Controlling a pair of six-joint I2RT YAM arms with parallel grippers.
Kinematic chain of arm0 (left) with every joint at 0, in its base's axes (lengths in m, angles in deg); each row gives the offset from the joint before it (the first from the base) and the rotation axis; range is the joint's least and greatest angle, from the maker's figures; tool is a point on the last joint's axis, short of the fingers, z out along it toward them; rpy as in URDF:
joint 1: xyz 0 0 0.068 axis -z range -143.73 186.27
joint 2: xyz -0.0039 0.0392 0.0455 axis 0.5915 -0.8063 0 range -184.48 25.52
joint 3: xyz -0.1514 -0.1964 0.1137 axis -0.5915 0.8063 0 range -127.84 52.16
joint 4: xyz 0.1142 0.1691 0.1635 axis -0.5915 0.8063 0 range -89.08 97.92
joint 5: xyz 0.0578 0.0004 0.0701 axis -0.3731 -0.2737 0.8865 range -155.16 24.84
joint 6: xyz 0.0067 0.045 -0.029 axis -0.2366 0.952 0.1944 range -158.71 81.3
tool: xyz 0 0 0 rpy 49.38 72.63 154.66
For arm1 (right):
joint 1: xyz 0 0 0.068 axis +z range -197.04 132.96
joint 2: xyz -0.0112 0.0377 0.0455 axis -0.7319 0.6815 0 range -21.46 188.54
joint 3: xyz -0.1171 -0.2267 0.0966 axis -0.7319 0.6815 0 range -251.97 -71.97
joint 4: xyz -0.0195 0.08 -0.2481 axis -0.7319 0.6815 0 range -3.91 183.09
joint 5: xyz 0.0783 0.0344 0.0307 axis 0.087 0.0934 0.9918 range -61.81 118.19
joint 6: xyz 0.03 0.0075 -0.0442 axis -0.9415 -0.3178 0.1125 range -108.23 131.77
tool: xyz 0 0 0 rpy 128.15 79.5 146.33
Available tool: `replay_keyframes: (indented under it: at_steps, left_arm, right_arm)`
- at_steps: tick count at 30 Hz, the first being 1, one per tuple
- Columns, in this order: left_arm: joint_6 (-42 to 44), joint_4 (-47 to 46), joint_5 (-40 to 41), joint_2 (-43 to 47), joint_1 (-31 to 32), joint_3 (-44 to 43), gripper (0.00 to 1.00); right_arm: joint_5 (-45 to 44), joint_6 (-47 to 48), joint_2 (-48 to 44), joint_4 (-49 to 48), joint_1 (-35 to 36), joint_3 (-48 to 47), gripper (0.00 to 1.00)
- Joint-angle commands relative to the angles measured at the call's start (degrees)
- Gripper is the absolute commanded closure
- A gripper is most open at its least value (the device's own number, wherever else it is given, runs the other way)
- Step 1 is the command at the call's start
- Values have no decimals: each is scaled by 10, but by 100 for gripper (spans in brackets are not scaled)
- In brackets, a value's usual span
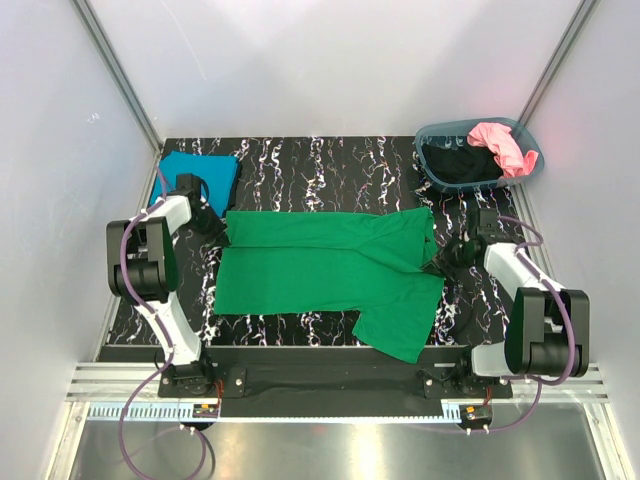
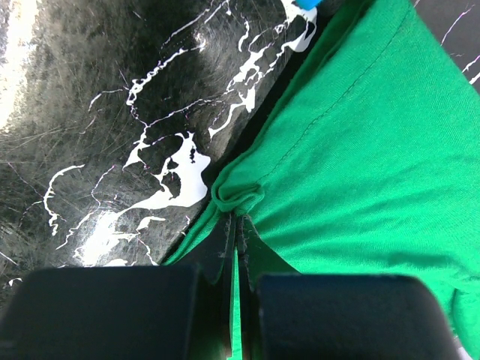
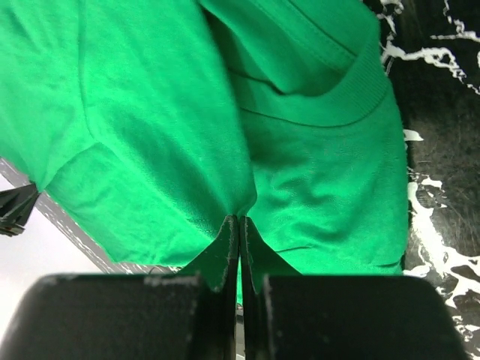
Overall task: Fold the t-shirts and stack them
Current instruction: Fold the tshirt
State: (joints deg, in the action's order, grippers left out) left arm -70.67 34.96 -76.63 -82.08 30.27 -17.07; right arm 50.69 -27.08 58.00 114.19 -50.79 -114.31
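- Green t-shirt (image 1: 320,270) lies partly folded lengthwise on the table (image 1: 330,165), nearer the arm bases than the basket (image 1: 427,140) and stretching well to the left of it. One sleeve (image 1: 400,330) sticks out toward the arm bases.
- It looks like soft, thin, light cloth: it puckers at each pinch. I judge it will sag and drag rather than hold a shape, so both ends need lifting together.
- Left gripper (image 2: 236,225) is pressed together on a bunched bit of the shirt's edge, at the end farthest from the basket.
- Right gripper (image 3: 238,225) is pinching a fold of the cloth below the ribbed collar (image 3: 337,116), at the end nearest the basket.
- The best holds, I judge, are hems and seams, where doubled cloth slips less than a single layer.
- Teal t-shirt (image 1: 205,170) sits folded well to the left of the basket. The pink t-shirt (image 1: 500,145) and black t-shirt (image 1: 460,165) lie inside it.
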Motion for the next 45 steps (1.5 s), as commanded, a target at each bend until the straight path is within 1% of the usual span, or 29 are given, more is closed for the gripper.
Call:
replay_keyframes:
  at_steps: [1, 4, 9, 16, 21, 23, 26, 27, 28, 29, 30, 31, 32, 33, 34, 36, 37, 40, 41, 42, 43, 44, 45]
  left_arm:
    - [16, 7, 33, -14, 1, -5, 100]
    - [17, 7, 34, -17, 1, -7, 100]
    - [21, 11, 41, -17, 1, -7, 100]
    - [24, 11, 43, -24, 1, -4, 100]
    - [24, 14, 43, -24, 1, -9, 100]
    - [26, 19, 45, -25, 1, -14, 100]
    - [26, 26, 44, -27, 1, -22, 99]
    - [26, 26, 43, -27, 0, -25, 99]
    - [25, 30, 43, -28, 1, -28, 99]
    - [25, 32, 43, -28, 1, -29, 98]
    - [24, 36, 42, -29, 1, -40, 95]
    - [23, 51, 40, -29, 1, -45, 87]
    - [22, 60, 41, -29, 1, -55, 82]
    - [21, 83, 43, -24, 1, -73, 78]
    - [16, 93, 46, -20, 1, -85, 69]
    - [12, 114, 50, -11, 1, -105, 64]
    - [8, 117, 50, -5, 1, -129, 62]
    - [-9, 102, 14, -5, 1, -170, 60]
    - [-15, 90, -22, -6, 2, -174, 60]
    - [-26, 55, -41, -8, 5, -176, 60]
    - [-31, 39, -55, -10, 10, -177, 59]
    - [-35, 23, -81, -21, 14, -177, 59]
    - [-41, 2, -90, -29, 18, -179, 59]
  right_arm:
    - [-8, 3, -32, 30, 0, -47, 100]
    - [-7, 1, -49, 43, 0, -49, 100]
    - [-4, -10, -65, 42, 1, -10, 100]
    - [28, -58, -106, 1, 1, 53, 100]
    - [9, -62, -119, -1, 1, 95, 100]
    - [0, -71, -119, -10, 1, 107, 98]
    - [1, -89, -110, -36, 1, 119, 97]
    - [1, -93, -106, -41, 1, 120, 95]
    - [2, -96, -101, -50, 1, 120, 91]
    - [2, -95, -91, -52, 1, 115, 85]
    - [1, -90, -85, -51, 1, 108, 82]
    - [-3, -82, -79, -31, 1, 97, 79]
    - [-13, -64, -75, -17, 1, 67, 70]
    - [-17, -53, -72, 7, 1, 51, 67]
    - [-24, -42, -71, 19, 1, 19, 63]
    - [-34, -11, -59, 41, 1, -16, 55]
    - [-44, -1, -49, 43, 1, -34, 54]
    - [-62, 43, 16, 39, 0, -126, 51]
    - [-66, 65, 60, 35, 0, -145, 51]
    - [-69, 78, 82, 22, -1, -163, 52]
    - [-72, 90, 103, 13, -1, -197, 53]
    - [-70, 113, 144, 4, -2, -214, 54]
    - [-68, 124, 161, -12, -3, -230, 55]
